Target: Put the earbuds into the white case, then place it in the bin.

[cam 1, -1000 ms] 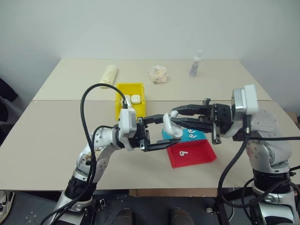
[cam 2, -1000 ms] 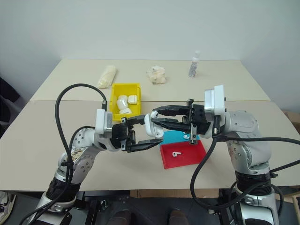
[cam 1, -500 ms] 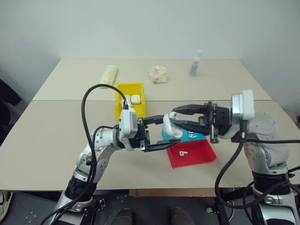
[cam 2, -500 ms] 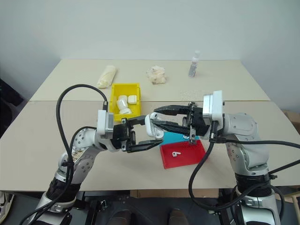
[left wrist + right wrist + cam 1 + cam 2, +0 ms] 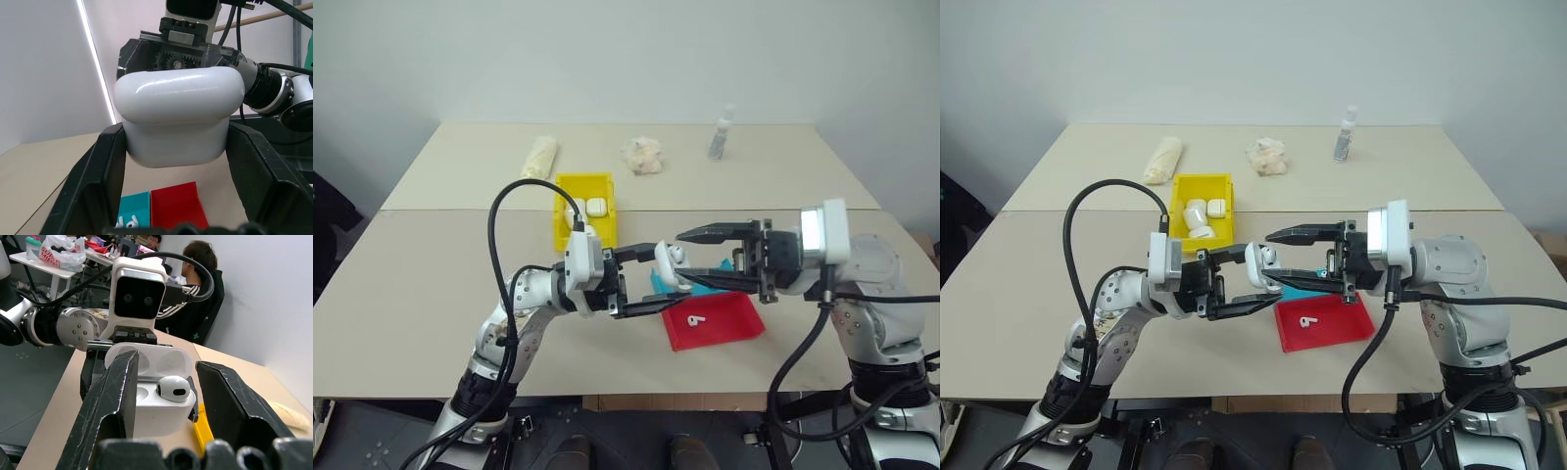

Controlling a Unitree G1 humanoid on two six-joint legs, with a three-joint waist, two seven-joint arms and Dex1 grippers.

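Between the two grippers, above the table [image 5: 431, 294], sits the white case [image 5: 668, 266] with its lid flipped up. The left gripper [image 5: 658, 278] is clenched on the case's body, one black finger on each side of it, as the left wrist view shows plainly. The right gripper [image 5: 687, 256] points at the case from the opposite side with its fingers [image 5: 117, 396] spread apart; the case sits in the gap between them, and in the right wrist view neither finger seems to touch it, though the near edge is partly hidden. One earbud [image 5: 173, 387] sits in a well of the open case, its rounded head up, while the well beside it looks empty.

Below the grippers and a little toward the right arm lies a flat tray with a red half [image 5: 729, 318] and a blue half [image 5: 138, 203]. A single earbud [image 5: 696, 319] rests on the red half, and at least two earbuds [image 5: 126, 223] lie on the blue half. Beyond the left gripper stands the yellow bin [image 5: 563, 227], well apart from the held case, with several closed white cases [image 5: 596, 207] inside. Farther off on the table lie a pale rolled cloth [image 5: 540, 156], a crumpled wad [image 5: 643, 155] and a small clear bottle [image 5: 722, 133]. No writing can be read on any of them.
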